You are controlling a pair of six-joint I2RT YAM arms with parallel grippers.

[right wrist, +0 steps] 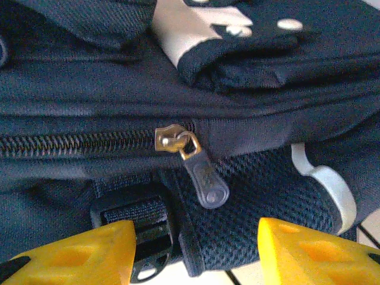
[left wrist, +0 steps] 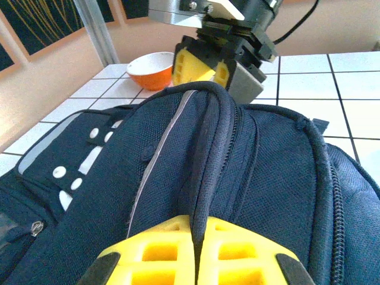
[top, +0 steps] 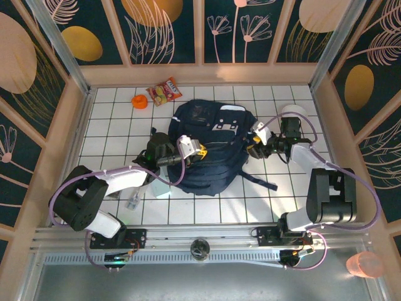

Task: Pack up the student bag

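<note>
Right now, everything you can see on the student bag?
The student bag is a dark navy woven backpack lying flat on the white tiled table, one strap trailing. Grey patches with pale studs on front. The left gripper is shut on a raised edge of its fabric. At its side: mesh pocket, black buckle, brass slider with dark pull tab, zip teeth beside it closed. The right gripper hangs open facing that tab, not touching.
</note>
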